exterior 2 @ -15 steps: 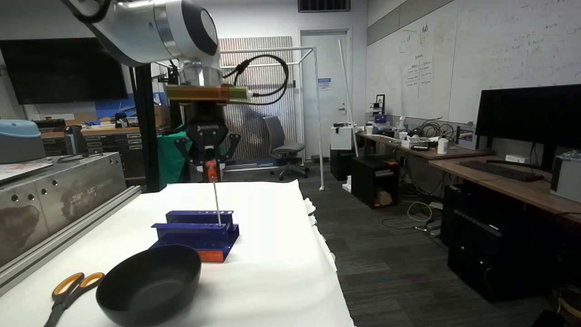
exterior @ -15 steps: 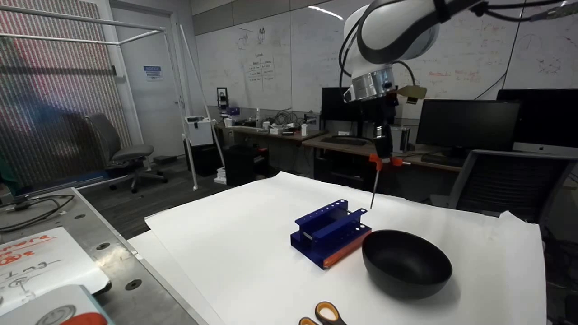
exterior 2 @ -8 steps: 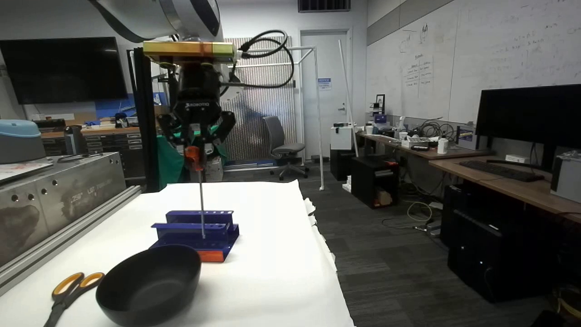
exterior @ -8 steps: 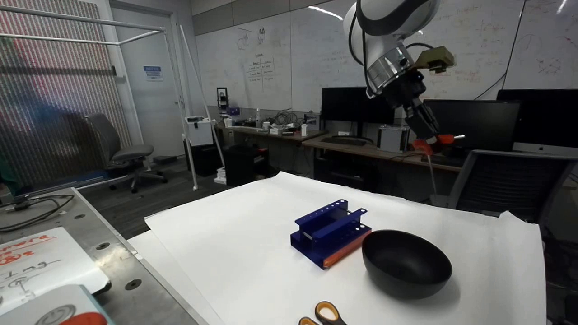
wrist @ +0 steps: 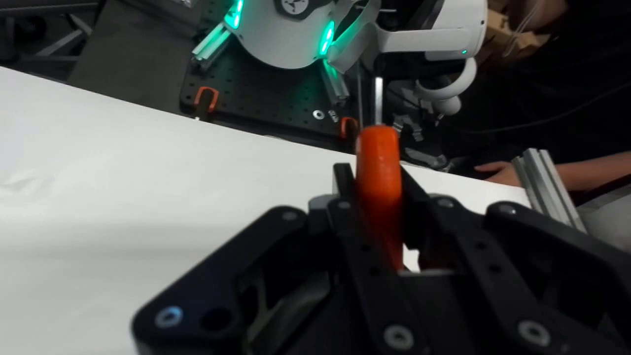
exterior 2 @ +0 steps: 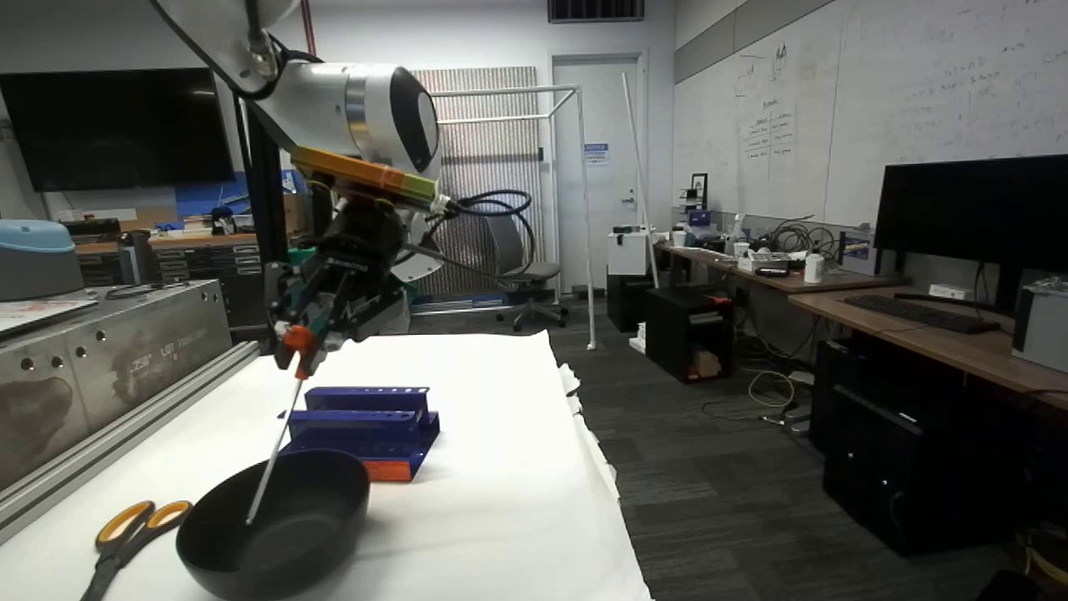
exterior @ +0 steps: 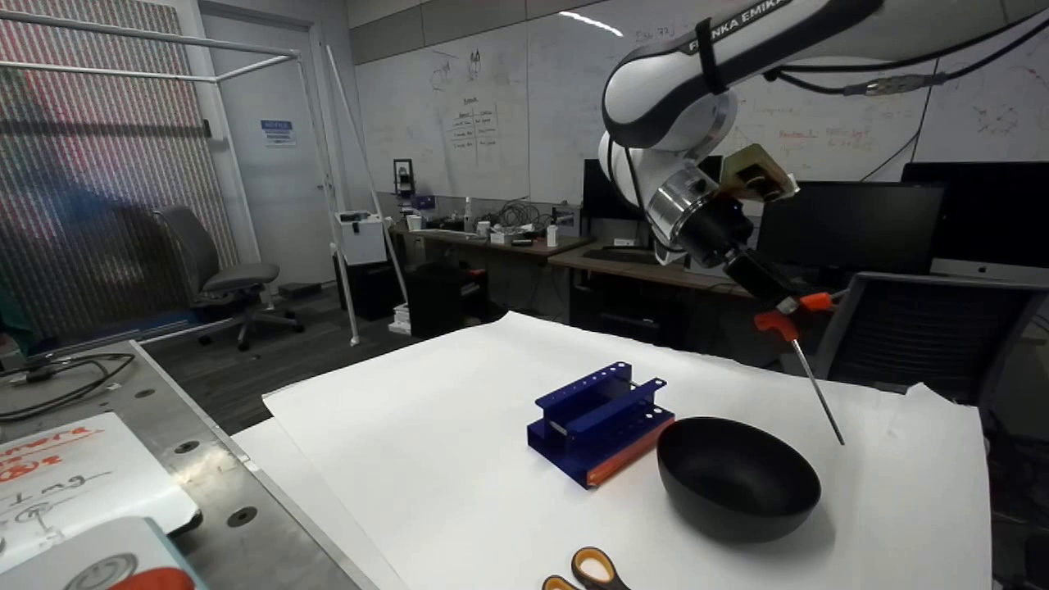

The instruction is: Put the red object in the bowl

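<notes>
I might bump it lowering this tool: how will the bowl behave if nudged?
The bowl may slide: it sits on a smooth-looking sheet. Pressing one edge could tip it, since it narrows downward. It seems stiff, holding a clean round shape.

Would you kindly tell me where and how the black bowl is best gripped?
I'd pinch the bowl by its thin rim from above, on the side away from the blue block, which sits close to the opposite edge; the open top should leave room for a finger inside. The hand holds the red-handled tool, so empty it first.
</notes>
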Robot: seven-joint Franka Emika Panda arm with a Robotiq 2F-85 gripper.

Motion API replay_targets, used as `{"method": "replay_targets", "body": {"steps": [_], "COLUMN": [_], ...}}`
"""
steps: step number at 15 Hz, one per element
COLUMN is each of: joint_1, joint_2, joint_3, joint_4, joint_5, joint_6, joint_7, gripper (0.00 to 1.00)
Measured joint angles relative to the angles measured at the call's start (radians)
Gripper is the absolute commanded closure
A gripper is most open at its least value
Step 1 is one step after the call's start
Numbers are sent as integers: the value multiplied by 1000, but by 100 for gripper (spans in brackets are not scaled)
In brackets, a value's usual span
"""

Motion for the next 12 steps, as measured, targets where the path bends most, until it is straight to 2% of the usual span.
{"method": "replay_targets", "body": {"steps": [4,10,12], "joint_1": [-2,7,9], "joint_2": [56,56,56], "joint_3": [3,6,6], "joint_4": [31,-5,-35], "joint_5": [98,102,100], "joint_6": [31,335,394], "joint_7": [0,0,1], "gripper": [95,95,95]}}
